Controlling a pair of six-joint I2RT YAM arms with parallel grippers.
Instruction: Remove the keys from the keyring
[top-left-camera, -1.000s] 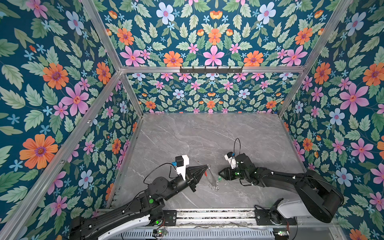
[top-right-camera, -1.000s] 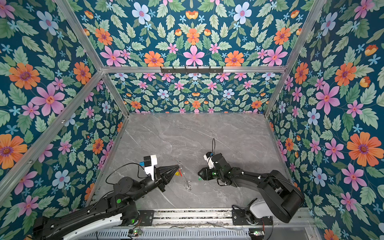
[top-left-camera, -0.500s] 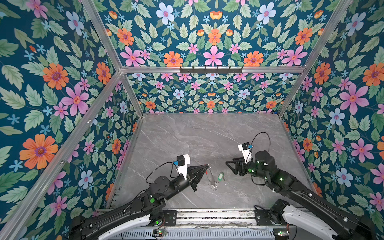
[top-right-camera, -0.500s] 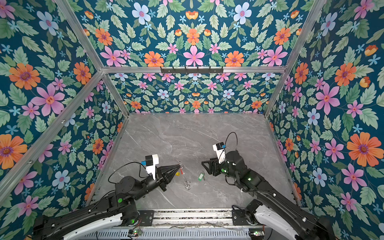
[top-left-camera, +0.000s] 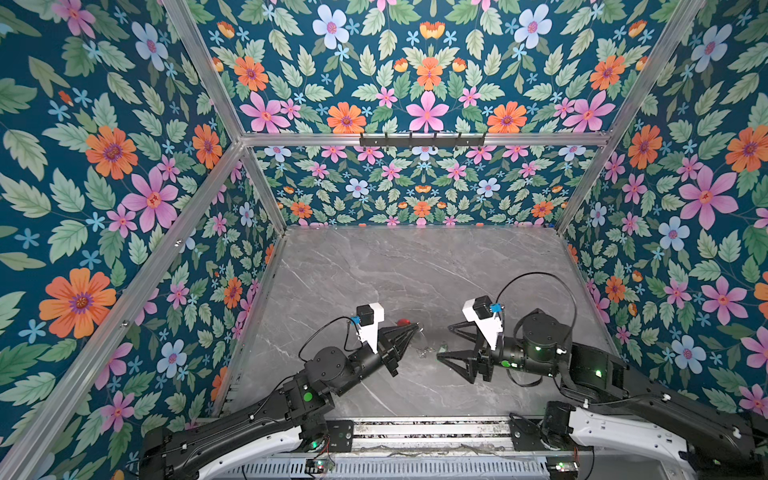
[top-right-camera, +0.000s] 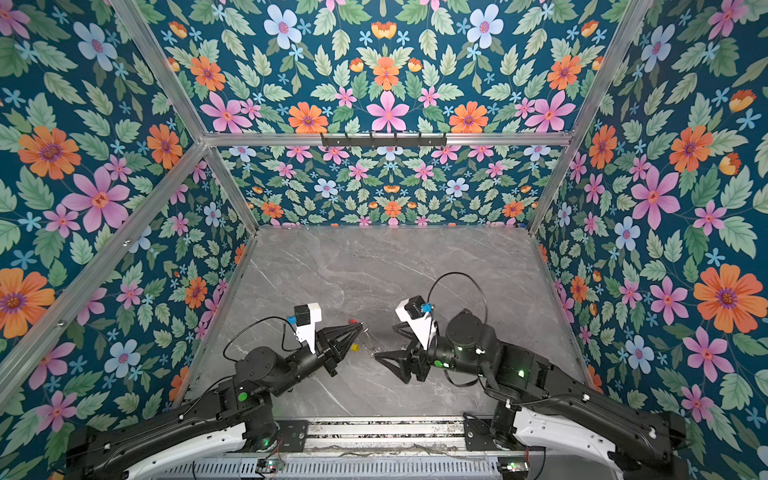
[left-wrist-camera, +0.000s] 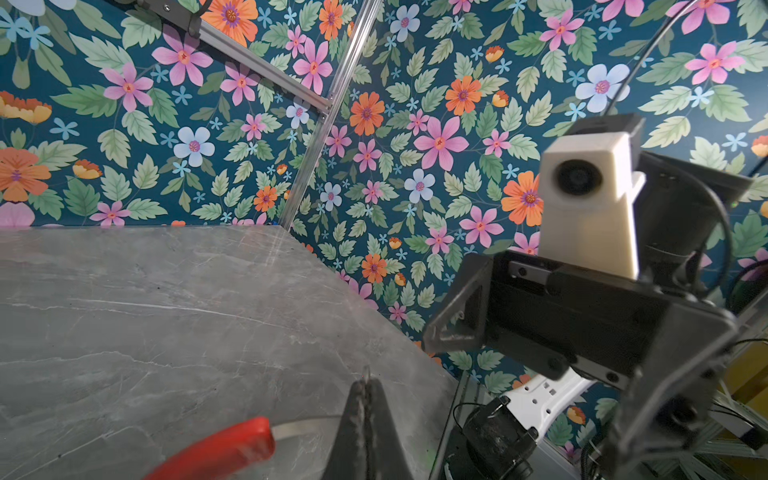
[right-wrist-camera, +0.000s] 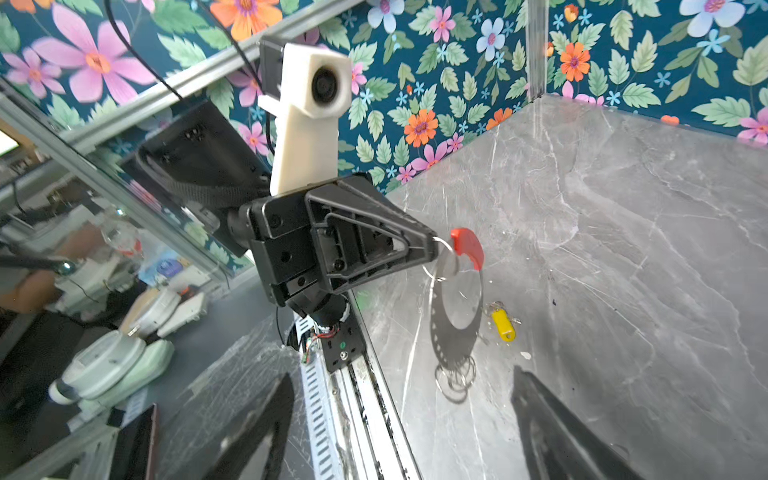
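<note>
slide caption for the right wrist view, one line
Left gripper shut on the keyring; yellow key lying on the table.

free: far half of table (top-left-camera: 415, 270); obstacles: keyring (right-wrist-camera: 467, 248), yellow key (right-wrist-camera: 503, 325), front centre

Both arms, left arm (top-left-camera: 332, 365) and right arm (top-left-camera: 540, 332), are black and rounded at the joints, with white shells (top-left-camera: 615, 432) near the lower edge of the frame. Green lights (top-left-camera: 307, 397) dot the joints. Each wrist bears a white wedge mount (top-left-camera: 371, 328) with a black camera (top-left-camera: 365, 311), a blue plug (top-left-camera: 354, 320) and a looping black cable (top-left-camera: 536, 274). The left gripper (right-wrist-camera: 434, 249) has black triangular ribbed fingers (right-wrist-camera: 365, 224) and screws (right-wrist-camera: 275, 221).
</note>
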